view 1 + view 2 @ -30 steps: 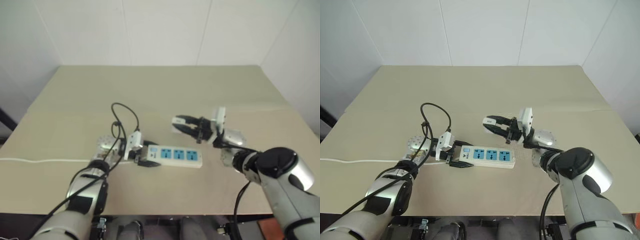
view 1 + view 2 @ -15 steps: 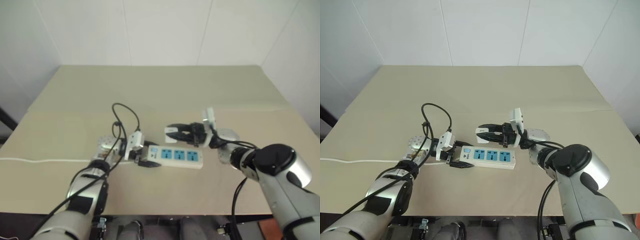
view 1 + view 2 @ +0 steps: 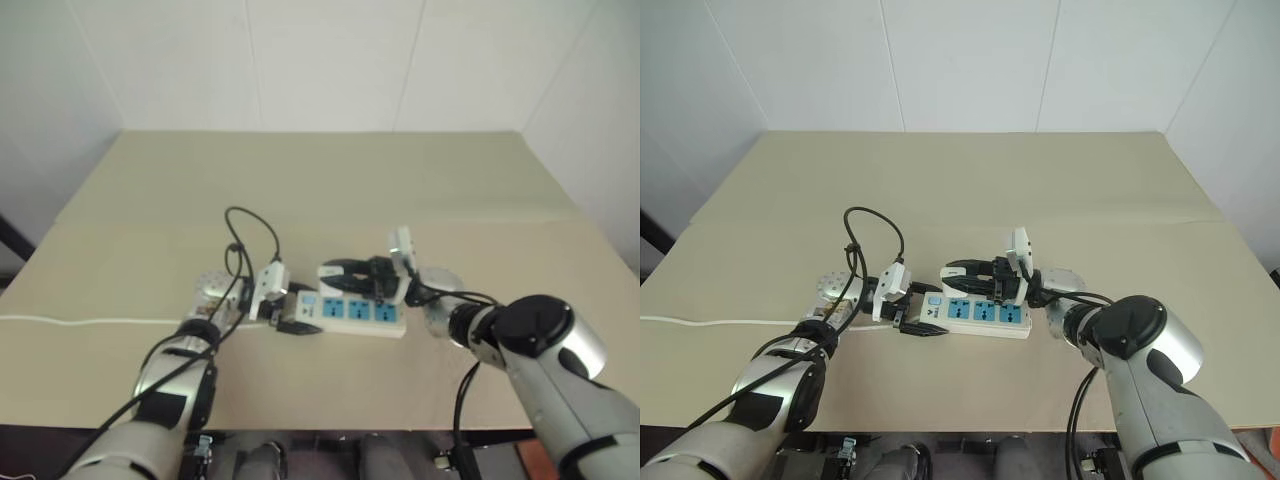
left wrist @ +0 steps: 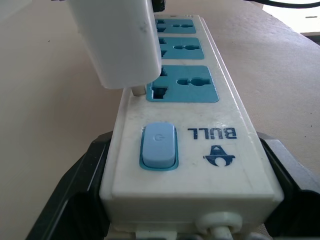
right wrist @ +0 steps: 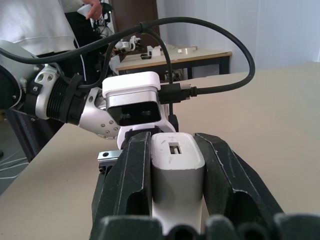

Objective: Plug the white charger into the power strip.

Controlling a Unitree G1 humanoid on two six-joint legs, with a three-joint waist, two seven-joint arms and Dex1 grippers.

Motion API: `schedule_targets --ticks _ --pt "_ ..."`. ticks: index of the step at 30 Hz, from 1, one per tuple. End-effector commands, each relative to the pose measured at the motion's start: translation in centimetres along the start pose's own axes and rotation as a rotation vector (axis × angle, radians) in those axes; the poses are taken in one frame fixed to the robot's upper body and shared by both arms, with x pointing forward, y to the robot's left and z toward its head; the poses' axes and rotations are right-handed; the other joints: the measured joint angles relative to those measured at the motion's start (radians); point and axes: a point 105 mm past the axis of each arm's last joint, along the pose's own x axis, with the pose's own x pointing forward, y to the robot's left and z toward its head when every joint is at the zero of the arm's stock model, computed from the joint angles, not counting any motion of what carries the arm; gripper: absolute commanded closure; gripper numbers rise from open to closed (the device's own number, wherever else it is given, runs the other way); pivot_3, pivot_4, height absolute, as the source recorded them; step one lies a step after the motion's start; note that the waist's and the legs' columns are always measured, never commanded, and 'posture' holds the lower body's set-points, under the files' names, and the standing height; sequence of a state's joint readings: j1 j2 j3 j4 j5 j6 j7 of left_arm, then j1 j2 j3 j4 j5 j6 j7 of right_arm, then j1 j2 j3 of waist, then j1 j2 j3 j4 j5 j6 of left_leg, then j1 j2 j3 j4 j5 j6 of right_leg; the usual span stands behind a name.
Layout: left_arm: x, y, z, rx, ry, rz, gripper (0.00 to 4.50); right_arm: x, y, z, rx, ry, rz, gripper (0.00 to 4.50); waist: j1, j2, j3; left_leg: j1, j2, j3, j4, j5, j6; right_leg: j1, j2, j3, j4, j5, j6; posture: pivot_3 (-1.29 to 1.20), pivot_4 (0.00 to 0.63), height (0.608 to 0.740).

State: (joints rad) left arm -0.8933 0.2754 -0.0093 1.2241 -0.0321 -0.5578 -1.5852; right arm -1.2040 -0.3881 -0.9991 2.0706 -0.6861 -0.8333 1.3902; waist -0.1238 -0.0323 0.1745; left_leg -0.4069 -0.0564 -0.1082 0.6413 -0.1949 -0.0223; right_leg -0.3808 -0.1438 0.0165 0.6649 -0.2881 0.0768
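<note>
White plastic on white plastic: the white charger (image 4: pixel 117 42) hangs just over the power strip (image 4: pixel 190 125), right by the socket nearest the switch (image 4: pixel 159 145). The right pincer (image 5: pixel 177 200) is closed on the charger, one black finger on each side of it. The left pincer (image 3: pixel 292 313) is closed on the end of the strip where the switch is, and holds it flat on the tan desk (image 3: pixel 330 180). So the step in hand looks like lining the charger up and pushing it in. In the left wrist view a small metal pin (image 4: pixel 135 91) shows under the charger, and it sits at the edge of the blue socket face (image 4: pixel 182 83), maybe a bit to the side of the holes. I cannot tell if it has gone in at all. The next move likely needs the charger slid a little so the pins are over the holes, then a straight push down while the left pincer keeps the strip from sliding or tipping. If the charger leans, the pins may miss and scrape the plastic. A looping black cable (image 3: pixel 250 232) rises from the left arm, close by but not in the way. A thin white cord (image 3: pixel 90 322) runs off over the desk to the left. Two more sockets are free.
</note>
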Motion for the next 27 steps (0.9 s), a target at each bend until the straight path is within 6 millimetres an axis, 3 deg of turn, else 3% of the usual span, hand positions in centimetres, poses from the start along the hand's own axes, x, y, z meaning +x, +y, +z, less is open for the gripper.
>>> schedule_targets --ticks 1,27 --pt "0.5 0.3 0.6 0.010 -0.004 -0.018 1.18 0.1 0.5 -0.4 -0.007 -0.016 -0.008 3.38 0.000 -0.001 0.000 0.000 0.000 0.000 0.000 0.000 0.000 0.000 0.000 0.000 0.000 0.000 0.000 0.00 0.150 0.740" --pt "0.3 0.2 0.0 -0.047 0.051 -0.041 1.18 -0.7 -0.1 0.8 -0.060 -0.036 -0.029 3.38 0.000 -0.001 -0.001 0.000 0.000 0.000 0.000 0.000 0.000 0.001 0.000 0.000 0.000 0.000 0.000 0.00 0.150 0.740"
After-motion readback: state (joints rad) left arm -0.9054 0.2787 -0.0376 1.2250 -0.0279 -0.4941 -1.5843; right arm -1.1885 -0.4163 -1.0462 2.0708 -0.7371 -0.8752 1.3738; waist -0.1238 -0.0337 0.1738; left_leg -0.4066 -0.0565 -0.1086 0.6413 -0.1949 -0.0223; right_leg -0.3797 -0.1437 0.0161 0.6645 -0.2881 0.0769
